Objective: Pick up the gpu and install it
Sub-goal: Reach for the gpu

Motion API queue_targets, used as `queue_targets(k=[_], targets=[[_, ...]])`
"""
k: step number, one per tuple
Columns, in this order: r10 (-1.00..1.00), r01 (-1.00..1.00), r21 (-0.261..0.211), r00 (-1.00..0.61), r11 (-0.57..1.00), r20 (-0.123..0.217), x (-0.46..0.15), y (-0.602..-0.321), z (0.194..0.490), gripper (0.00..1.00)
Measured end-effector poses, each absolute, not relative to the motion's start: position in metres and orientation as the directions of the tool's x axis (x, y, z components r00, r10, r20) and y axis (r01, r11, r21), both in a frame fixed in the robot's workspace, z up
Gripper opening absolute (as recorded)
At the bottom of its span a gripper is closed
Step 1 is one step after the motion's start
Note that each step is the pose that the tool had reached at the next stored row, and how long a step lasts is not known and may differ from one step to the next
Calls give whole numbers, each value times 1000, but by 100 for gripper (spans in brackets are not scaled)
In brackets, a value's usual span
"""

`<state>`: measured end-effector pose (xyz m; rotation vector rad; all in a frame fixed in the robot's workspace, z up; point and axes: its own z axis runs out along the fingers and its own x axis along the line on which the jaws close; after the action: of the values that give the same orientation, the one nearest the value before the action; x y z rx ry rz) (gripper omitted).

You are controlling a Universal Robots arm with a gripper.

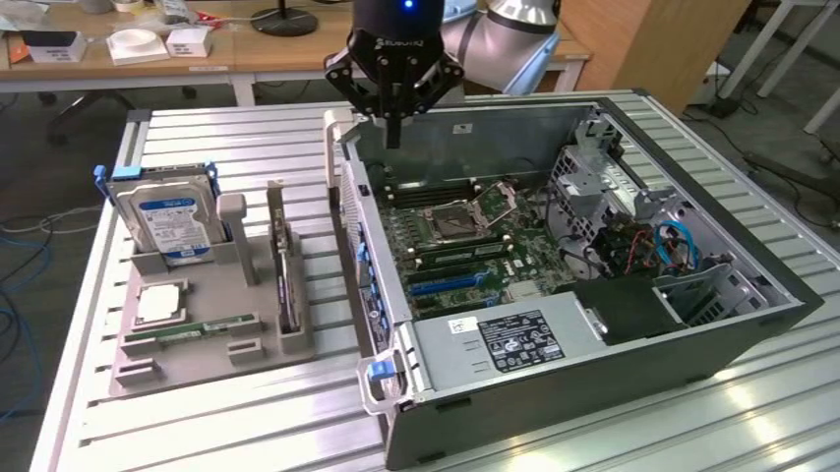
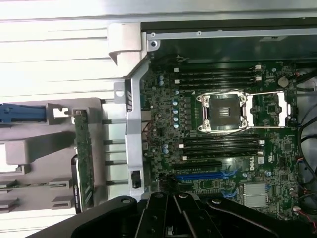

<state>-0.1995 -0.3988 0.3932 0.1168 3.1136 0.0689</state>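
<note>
The black two-fingered pincer (image 1: 391, 136) hangs with its fingers pressed together and nothing between them. It sits above the far end of the open dark-grey metal computer case (image 1: 591, 379), over the case wall that faces the parts holder. In the wrist view the pincer (image 2: 173, 199) shows as dark linkages meeting at a closed tip over the green motherboard (image 2: 163, 124).

The gpu (image 1: 281, 275), a thin dark circuit card with a silvery end bracket, stands on its long edge in a slot of the pale grey moulded holder (image 1: 184, 369). It is on the side of the holder nearest the case, well apart from the pincer. In the wrist view the gpu (image 2: 84, 158) appears edge-on as a narrow green strip.

In the same holder a silver hard drive with a blue label (image 1: 171, 216) stands upright, and a narrow green memory stick (image 1: 197, 330) stands on its long edge.

The holder and the case sit side by side on a slatted aluminium worktop (image 1: 210, 138). A long blue expansion slot (image 2: 203, 175) lies on the motherboard, near the square metal-framed processor socket (image 2: 225, 113).
</note>
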Motion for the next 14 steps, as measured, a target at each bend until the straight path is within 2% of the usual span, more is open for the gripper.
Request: queue_targets(k=[14], targets=[[75,74,45,-997,996,-23,-228,-399,393,10]])
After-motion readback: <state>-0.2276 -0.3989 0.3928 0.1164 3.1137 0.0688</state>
